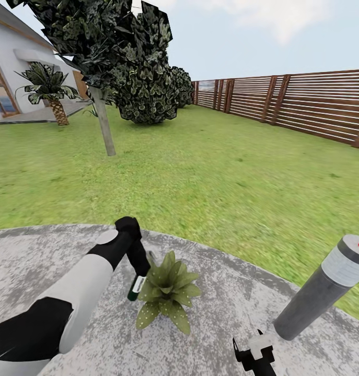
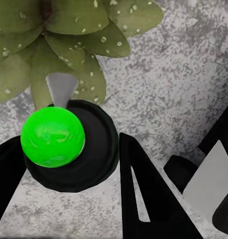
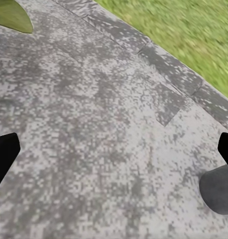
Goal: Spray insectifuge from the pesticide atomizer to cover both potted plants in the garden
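The dark green pesticide atomizer (image 1: 136, 288) is held in the left gripper's jaws, touching the speckled potted plant (image 1: 166, 292).

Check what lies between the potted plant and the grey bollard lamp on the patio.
In the head view, only bare grey stone patio lies between the potted plant and the bollard lamp. The right gripper sits nearer the camera, below that stretch.

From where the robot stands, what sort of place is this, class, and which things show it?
A rendered back garden beside a house: a green lawn bounded by a brown slatted wooden fence, a round grey stone patio with a potted plant, plus trees.
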Controlling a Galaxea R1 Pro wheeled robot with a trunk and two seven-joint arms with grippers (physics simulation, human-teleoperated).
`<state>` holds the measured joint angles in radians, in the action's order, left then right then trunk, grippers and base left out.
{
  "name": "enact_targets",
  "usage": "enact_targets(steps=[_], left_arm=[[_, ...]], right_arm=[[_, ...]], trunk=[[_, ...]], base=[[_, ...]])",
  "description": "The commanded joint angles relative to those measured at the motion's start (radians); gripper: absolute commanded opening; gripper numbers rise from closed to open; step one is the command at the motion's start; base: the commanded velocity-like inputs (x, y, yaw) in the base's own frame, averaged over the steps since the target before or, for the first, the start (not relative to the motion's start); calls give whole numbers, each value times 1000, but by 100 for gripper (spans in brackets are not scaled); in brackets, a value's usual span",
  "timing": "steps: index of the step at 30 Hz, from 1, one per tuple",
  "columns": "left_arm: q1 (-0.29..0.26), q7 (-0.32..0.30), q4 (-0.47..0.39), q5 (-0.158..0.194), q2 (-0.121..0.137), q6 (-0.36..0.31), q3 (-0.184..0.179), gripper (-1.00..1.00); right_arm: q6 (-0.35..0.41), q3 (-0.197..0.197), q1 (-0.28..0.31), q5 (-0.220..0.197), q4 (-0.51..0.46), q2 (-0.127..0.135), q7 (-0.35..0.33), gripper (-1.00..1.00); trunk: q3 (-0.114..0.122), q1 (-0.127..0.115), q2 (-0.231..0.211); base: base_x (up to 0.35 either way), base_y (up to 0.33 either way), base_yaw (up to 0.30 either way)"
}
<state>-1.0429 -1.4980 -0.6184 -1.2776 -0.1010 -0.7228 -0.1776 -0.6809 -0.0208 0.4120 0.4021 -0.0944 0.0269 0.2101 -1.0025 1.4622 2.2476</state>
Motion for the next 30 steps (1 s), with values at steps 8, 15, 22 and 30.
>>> enact_targets(steps=[8,15,22,30], left_arm=[[3,1,-3,-5,163,-7,118,-100],[129,417,-3,133,201,-3,330,-100],[156,549,-4,150,193,81,554,-100],[156,636,-3,150,192,164,708,-100]], right_arm=[[-2,-2,1,9,1,-6,8,100],[-2,-2,1,11,1,-4,8,100],[-2,-2,1,11,1,-5,8,100],[-2,-1,1,11,2,-5,8,100]], trunk=[[-1,0,0],[-1,0,0],[-1,0,0],[-1,0,0]], base=[[0,0,0],[0,0,0],[-3,0,123],[-257,23,270]])
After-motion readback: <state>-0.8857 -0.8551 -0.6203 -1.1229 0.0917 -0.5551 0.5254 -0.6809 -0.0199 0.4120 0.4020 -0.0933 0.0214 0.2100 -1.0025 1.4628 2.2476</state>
